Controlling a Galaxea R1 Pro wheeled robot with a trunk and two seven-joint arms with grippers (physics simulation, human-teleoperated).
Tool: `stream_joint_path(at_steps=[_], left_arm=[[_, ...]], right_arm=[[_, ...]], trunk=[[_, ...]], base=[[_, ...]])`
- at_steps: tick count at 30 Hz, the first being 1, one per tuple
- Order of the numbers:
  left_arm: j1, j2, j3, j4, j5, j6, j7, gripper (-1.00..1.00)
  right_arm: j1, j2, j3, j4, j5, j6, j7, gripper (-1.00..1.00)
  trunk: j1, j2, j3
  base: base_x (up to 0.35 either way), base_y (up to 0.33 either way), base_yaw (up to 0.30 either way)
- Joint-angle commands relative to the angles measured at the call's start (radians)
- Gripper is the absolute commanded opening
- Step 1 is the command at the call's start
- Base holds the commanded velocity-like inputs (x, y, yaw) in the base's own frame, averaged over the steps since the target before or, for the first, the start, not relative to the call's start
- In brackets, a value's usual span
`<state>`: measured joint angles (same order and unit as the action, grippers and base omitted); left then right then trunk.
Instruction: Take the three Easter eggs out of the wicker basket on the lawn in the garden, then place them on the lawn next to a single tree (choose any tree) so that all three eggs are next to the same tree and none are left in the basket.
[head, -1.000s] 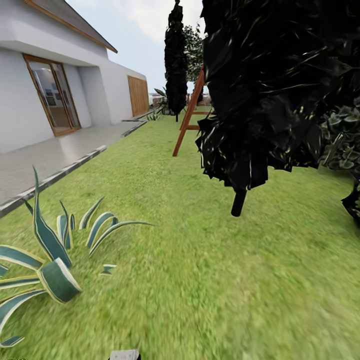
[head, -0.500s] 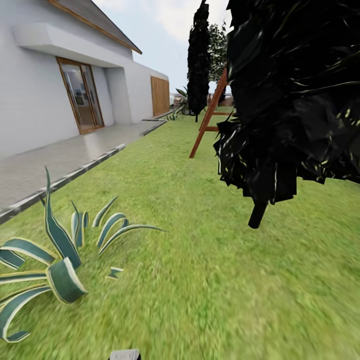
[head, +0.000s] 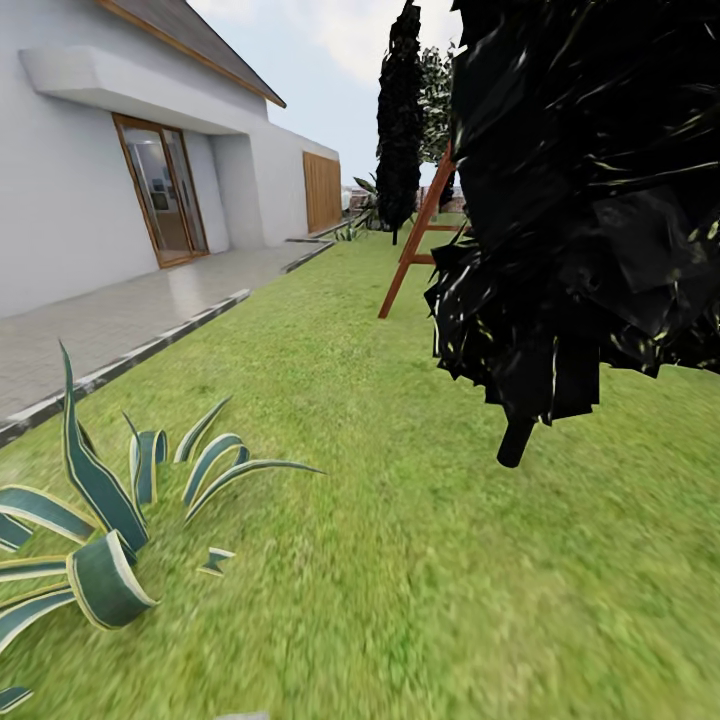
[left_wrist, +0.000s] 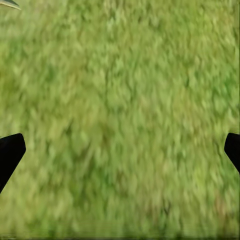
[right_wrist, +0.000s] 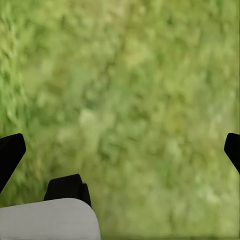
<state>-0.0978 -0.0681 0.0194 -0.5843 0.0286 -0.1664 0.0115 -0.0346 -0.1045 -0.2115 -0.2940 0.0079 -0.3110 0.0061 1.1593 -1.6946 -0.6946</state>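
The lawn (head: 420, 560), a wide stretch of short, mottled green grass, spreads from right under you to the far end of the garden, its long run heading away alongside the grey paved patio (head: 120, 320) and the white house with the wooden-framed glass door (head: 165, 195) on your left. Your left gripper (left_wrist: 120, 145) hangs over bare grass with its two black fingertips (left_wrist: 10, 155) at opposite edges of its wrist view, spread wide and holding nothing, touching nothing. Your right gripper (right_wrist: 120, 145) is the same: black fingertips (right_wrist: 10, 155) far apart, nothing between them but blurred turf, and a pale grey rounded part of the robot (right_wrist: 47, 220) with a black piece on it cuts into the corner of that view. In your head view, a spiky agave-like plant with blue-green, cream-edged leaves (head: 110, 500) sits close on your left, its lower leaves cut off by the frame. On your right, a dark-leaved tree with a thin black trunk (head: 580, 200) rises out of the grass; its crown runs past the top and right edges. A reddish-brown slanted wooden frame (head: 415, 245) is partly hidden behind that foliage, so you cannot tell what it is. A second tall, narrow dark tree (head: 398, 120) stands farther down the grass.
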Motion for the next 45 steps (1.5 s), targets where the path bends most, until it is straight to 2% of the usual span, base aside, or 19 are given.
stream_joint_path(at_steps=[1,13,22,35,45], left_arm=[[0.000,-0.001,0.003,0.006,0.000,-0.003,0.000,1.00],[0.004,0.002,0.071,0.074,0.057,-0.008,-0.004,1.00],[0.004,0.002,0.073,0.125,0.057,-0.008,-0.004,1.00],[0.005,0.002,0.073,0.129,0.057,-0.008,-0.004,1.00],[0.004,0.001,0.071,0.131,0.057,-0.008,-0.004,1.00]], right_arm=[[-0.001,0.000,-0.003,0.001,-0.002,-0.003,0.000,1.00],[-0.001,0.000,-0.003,0.001,-0.008,-0.005,-0.005,1.00],[-0.001,0.000,-0.003,0.001,-0.008,-0.005,-0.001,1.00],[-0.001,0.000,-0.003,0.000,-0.007,-0.003,0.000,1.00],[-0.001,0.000,-0.003,0.001,-0.007,-0.003,0.000,1.00]], trunk=[[0.000,0.000,-0.001],[0.000,0.000,-0.001],[0.000,0.000,-0.001],[0.000,0.000,-0.001],[0.000,0.000,-0.001]], base=[[0.000,0.000,0.000],[0.059,0.000,0.000],[0.319,0.000,0.042],[0.328,-0.035,0.274],[0.258,-0.168,0.286]])
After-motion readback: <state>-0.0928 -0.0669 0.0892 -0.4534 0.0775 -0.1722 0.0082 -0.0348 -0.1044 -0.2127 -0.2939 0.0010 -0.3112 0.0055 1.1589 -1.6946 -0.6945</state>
